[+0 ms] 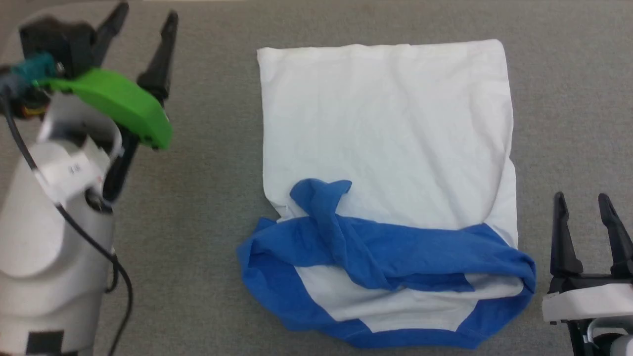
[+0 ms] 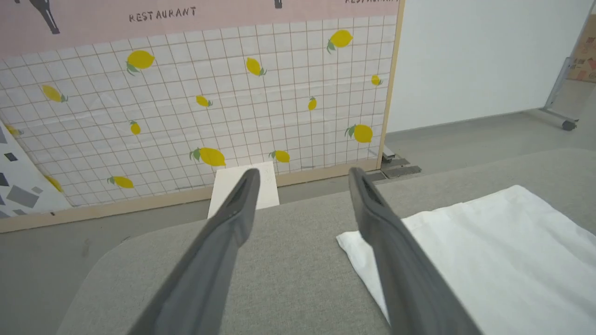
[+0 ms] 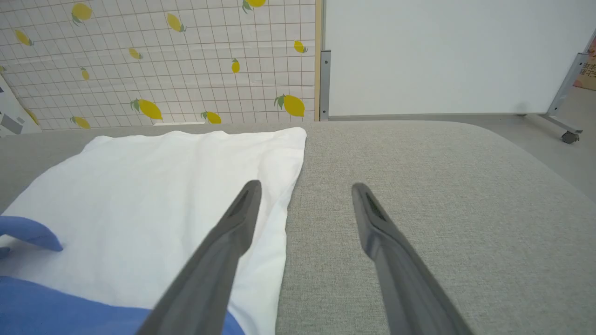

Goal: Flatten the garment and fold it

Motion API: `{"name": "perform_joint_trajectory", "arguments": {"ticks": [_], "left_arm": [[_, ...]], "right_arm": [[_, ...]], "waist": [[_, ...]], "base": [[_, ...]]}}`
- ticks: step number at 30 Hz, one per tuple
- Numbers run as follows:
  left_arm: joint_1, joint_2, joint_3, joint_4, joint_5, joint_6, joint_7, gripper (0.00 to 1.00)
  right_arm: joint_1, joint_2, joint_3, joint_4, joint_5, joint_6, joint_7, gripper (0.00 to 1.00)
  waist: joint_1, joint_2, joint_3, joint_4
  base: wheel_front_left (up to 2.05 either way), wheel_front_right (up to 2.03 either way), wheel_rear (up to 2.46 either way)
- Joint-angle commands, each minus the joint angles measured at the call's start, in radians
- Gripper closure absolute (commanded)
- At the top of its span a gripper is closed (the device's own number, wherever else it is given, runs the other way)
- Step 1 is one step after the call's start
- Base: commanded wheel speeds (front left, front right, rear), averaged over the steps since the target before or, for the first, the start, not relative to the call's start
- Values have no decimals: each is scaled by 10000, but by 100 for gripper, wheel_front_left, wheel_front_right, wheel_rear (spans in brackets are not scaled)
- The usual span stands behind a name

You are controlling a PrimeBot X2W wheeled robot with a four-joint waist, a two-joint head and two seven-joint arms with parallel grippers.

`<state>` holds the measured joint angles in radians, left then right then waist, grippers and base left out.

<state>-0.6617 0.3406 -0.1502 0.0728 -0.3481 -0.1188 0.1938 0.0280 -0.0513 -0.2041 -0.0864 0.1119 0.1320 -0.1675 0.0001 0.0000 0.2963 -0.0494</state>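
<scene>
garment (image 1: 385, 123), long axis near-to-far, blue shoulders nearest; left gripper (image 1: 147, 16), right gripper (image 1: 581, 199) both released

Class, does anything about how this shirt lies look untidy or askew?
Yes. The shirt has blue sleeves bunched and twisted across its near end, one cuff curling onto the white body; the far part lies flat.

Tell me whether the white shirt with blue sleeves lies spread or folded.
Partly folded. The white thin-cloth shirt has its royal-blue sleeves bunched across the near end; the rest lies flat.
</scene>
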Motion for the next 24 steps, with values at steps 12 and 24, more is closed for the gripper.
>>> {"name": "perform_joint_trajectory", "arguments": {"ticks": [12, 24], "left_arm": [[-2727, 616, -890, 1658, -926, -109, 2054, 0], [-3394, 837, -1337, 2440, -1827, -116, 3534, 0]], "right_arm": [[-786, 10, 193, 106, 55, -13, -264, 0], [-1130, 10, 226, 275, 133, -13, -474, 0]], "waist": [[-1, 0, 1996, -1053], [-1, 0, 2988, -1480]], "base": [[0, 0, 0], [0, 0, 0]]}}
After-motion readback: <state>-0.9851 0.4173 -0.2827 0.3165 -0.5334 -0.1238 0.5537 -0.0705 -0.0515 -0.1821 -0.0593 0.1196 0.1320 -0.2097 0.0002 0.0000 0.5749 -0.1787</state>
